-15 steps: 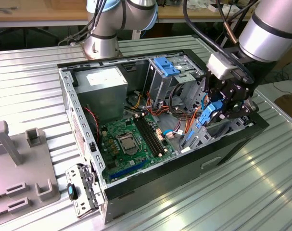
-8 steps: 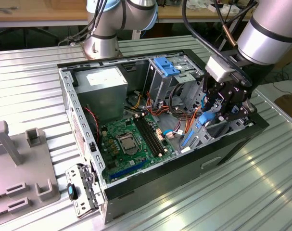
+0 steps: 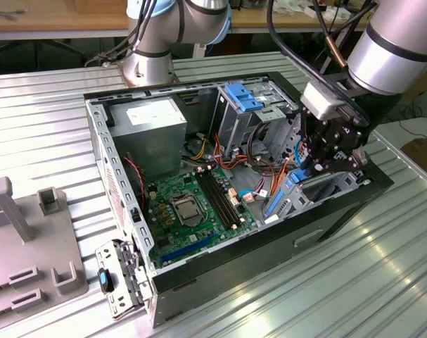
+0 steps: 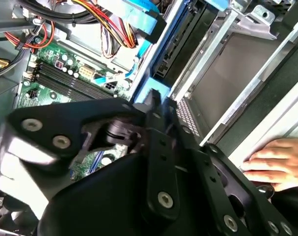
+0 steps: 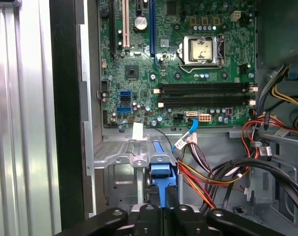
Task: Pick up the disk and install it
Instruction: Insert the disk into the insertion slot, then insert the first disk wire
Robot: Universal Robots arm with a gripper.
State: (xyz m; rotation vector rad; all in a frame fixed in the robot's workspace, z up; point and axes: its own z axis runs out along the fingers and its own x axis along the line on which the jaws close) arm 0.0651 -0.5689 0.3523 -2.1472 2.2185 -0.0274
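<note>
The disk (image 4: 174,46), a dark body in a bright blue rail, stands on edge in the metal drive cage (image 5: 120,156) at the front of the open computer case (image 3: 283,246). In the first wrist view its blue end (image 5: 163,173) sticks up out of the cage. My gripper (image 5: 163,200) is shut on that blue end, one black finger on each side. In the second wrist view my gripper (image 4: 156,105) pinches the same blue tab. In the exterior view my gripper (image 3: 317,165) reaches down into the case's right end, above the blue rail (image 3: 278,204).
The green motherboard (image 3: 192,204) lies beside the cage. Orange, red and black cables (image 5: 212,182) run close to my fingers. A person's hand (image 4: 276,162) rests on the table beside the case. A second cage with a paler blue latch (image 3: 243,97) and the power supply (image 3: 153,130) stand behind. A grey fixture (image 3: 30,246) sits at the exterior view's left.
</note>
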